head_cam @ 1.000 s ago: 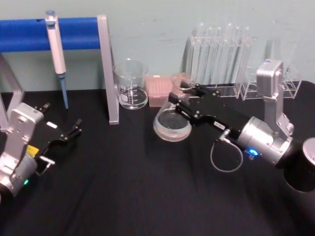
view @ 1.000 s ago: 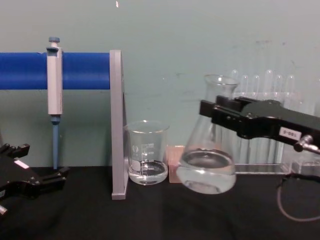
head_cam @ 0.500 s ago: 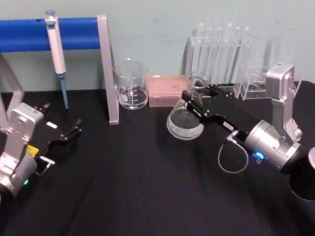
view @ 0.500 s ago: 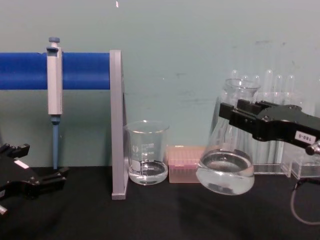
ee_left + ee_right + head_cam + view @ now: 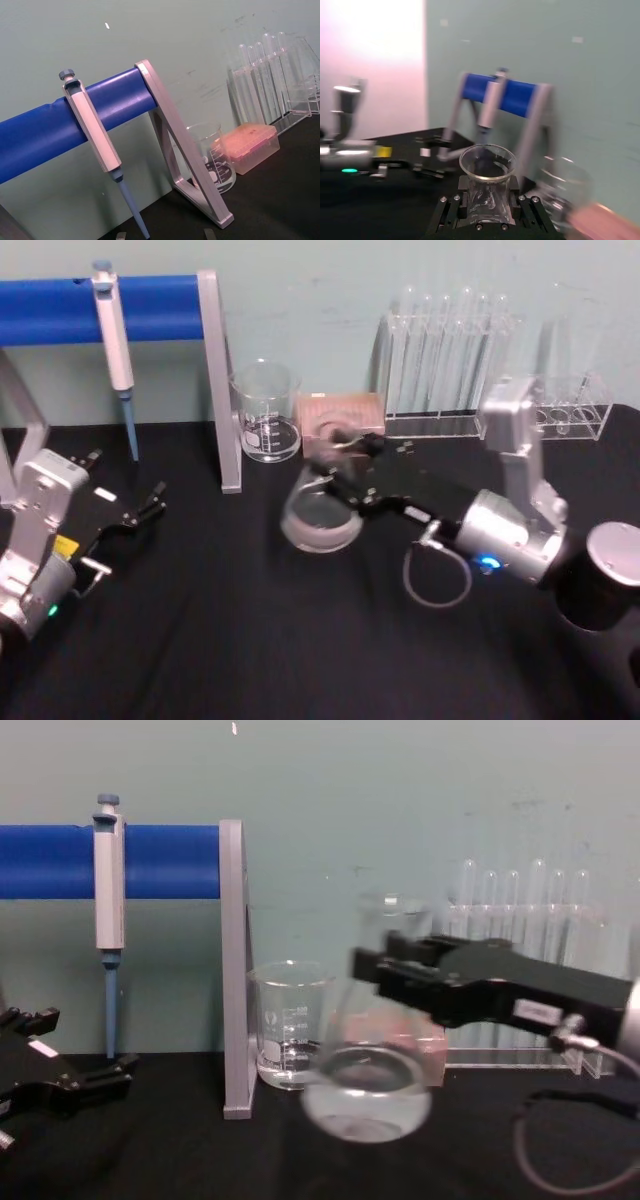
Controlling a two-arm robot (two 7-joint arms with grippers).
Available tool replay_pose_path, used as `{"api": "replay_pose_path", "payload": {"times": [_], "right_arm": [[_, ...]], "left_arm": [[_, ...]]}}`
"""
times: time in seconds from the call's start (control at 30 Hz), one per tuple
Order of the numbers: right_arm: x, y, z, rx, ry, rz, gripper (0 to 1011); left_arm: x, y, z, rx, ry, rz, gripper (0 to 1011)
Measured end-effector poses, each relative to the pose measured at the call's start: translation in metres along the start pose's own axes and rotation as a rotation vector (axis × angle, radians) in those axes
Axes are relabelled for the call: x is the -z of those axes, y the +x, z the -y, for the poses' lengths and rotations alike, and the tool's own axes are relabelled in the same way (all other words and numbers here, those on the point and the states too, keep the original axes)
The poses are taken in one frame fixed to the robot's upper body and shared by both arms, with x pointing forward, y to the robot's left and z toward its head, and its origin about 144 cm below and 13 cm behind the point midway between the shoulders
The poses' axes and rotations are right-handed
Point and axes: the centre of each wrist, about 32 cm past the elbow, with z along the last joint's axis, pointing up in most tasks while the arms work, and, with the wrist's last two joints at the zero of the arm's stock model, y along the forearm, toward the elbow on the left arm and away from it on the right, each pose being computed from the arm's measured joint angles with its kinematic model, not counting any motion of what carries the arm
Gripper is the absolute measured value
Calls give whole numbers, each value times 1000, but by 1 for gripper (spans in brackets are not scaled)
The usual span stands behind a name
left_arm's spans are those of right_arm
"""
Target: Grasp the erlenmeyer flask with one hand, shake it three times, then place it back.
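The erlenmeyer flask (image 5: 318,520) is held off the black table, blurred with motion, clear liquid in its wide base (image 5: 368,1105). My right gripper (image 5: 338,478) is shut on its neck, reaching in from the right (image 5: 380,975). In the right wrist view the flared rim (image 5: 487,167) stands between the black fingers (image 5: 451,206). The flask hangs just right of the grey stand post and in front of the beaker. My left gripper (image 5: 152,502) rests parked and open at the far left (image 5: 110,1075).
A beaker (image 5: 266,410) with some water and a pink tip box (image 5: 345,415) stand behind the flask. A test tube rack (image 5: 450,350) lines the back right. A pipette (image 5: 115,335) hangs on the blue-bar stand (image 5: 215,380). The black cylinder (image 5: 600,585) far right is part of my right arm.
The right gripper has swung the flask sharply left, from in front of the test tubes to just in front of the beaker. The left arm has not moved.
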Motion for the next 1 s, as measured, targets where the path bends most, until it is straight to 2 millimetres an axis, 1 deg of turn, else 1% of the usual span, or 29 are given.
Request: {"api": "replay_pose_path", "payload": {"times": [0.27, 0.47, 0.63, 0.77, 0.93, 1.0], "right_arm": [[0, -6, -31, -237, 18, -6, 465], [-1, -9, -42, -327, 30, -4, 465], [0, -9, -44, -342, 38, -5, 465], [1, -10, -41, -316, 46, -13, 465], [2, -11, -35, -258, 60, -14, 465], [2, -10, -27, -195, 69, -10, 465]], "left_arm": [[0, 0, 0, 0, 0, 0, 1001], [0, 0, 0, 0, 0, 0, 1001], [0, 0, 0, 0, 0, 0, 1001], [0, 0, 0, 0, 0, 0, 1001], [0, 0, 0, 0, 0, 0, 1001], [0, 0, 0, 0, 0, 0, 1001]]}}
